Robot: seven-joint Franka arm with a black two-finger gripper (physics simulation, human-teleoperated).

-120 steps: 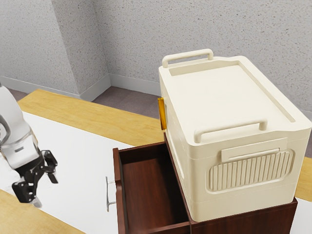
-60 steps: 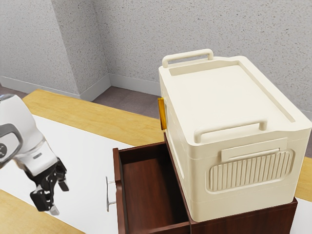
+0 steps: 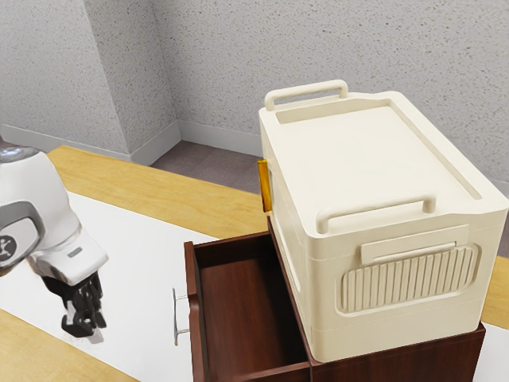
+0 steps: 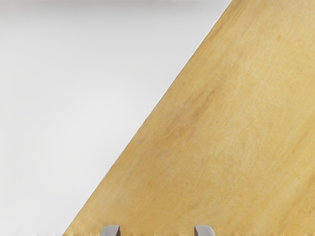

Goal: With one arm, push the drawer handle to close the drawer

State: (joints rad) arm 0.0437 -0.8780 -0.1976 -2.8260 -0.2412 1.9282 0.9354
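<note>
In the exterior view the black gripper hangs low over the white part of the table, to the exterior view's left of the drawer handle and apart from it. The silver bar handle stands out from the front of the dark brown drawer, which is pulled out of its cabinet. The drawer's bottom is bare wood where it shows. In the wrist view the gripper has its two fingertips wide apart at the lower edge, with only table surface between them.
A large cream box with two top handles rests on the cabinet. An orange-yellow piece stands at its side. The wooden table bears a white sheet or band running under the arm.
My hand has moved toward the exterior view's right, closer to the handle, and has turned, so its fingers now nearly line up in the exterior view. The drawer has not moved.
</note>
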